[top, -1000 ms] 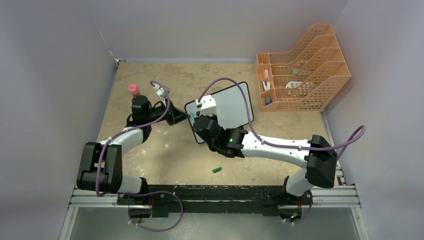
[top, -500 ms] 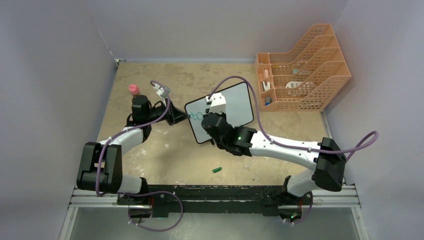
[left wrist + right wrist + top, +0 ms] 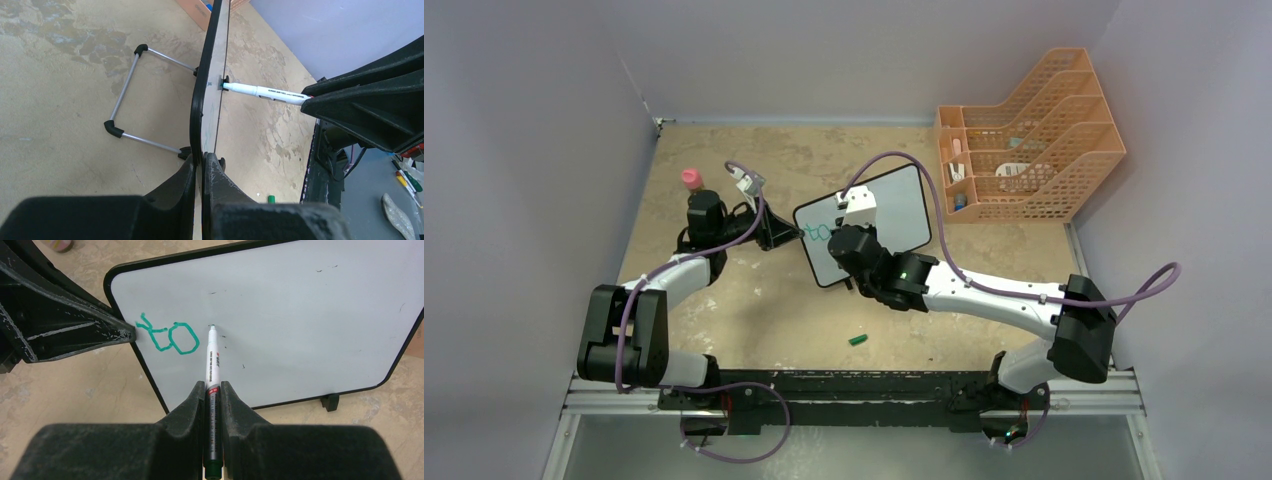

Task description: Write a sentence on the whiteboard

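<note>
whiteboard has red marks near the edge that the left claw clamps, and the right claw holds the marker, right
The marks on the small white black-framed whiteboard are green, not red; the right wrist view shows it. The left claw does clamp that edge and the right claw holds the white marker.

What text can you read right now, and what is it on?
"to": green handwriting on the whiteboard, near its left edge.
Print on the marker barrel: too small to read.
Items in the orange rack: too small to read.
</note>
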Motion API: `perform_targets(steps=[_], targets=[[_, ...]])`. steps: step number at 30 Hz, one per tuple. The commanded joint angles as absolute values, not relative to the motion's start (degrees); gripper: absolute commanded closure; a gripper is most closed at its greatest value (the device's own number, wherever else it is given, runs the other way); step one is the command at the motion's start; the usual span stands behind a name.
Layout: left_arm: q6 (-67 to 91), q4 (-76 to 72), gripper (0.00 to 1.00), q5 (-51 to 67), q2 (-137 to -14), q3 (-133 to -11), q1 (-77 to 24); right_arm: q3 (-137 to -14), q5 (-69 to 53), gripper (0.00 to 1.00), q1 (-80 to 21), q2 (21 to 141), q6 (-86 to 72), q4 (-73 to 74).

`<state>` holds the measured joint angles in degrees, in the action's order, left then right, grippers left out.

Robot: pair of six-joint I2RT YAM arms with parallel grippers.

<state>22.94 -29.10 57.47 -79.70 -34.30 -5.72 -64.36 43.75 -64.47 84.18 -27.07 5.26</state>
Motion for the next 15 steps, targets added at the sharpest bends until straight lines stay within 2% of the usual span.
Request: perform_targets(steps=[1, 15], targets=[[20.92, -30.47, 1.0, 58.29, -78.31, -36.05, -6.06, -64.95, 43.77, 1.0, -64.34, 83.01, -27.51, 3.25], [20.84, -30.41, 1.0, 58.44, -78.28, -36.1, -6.2, -65.6, 43.86, 1.0, -64.2, 84.65, -26.11, 1.69]])
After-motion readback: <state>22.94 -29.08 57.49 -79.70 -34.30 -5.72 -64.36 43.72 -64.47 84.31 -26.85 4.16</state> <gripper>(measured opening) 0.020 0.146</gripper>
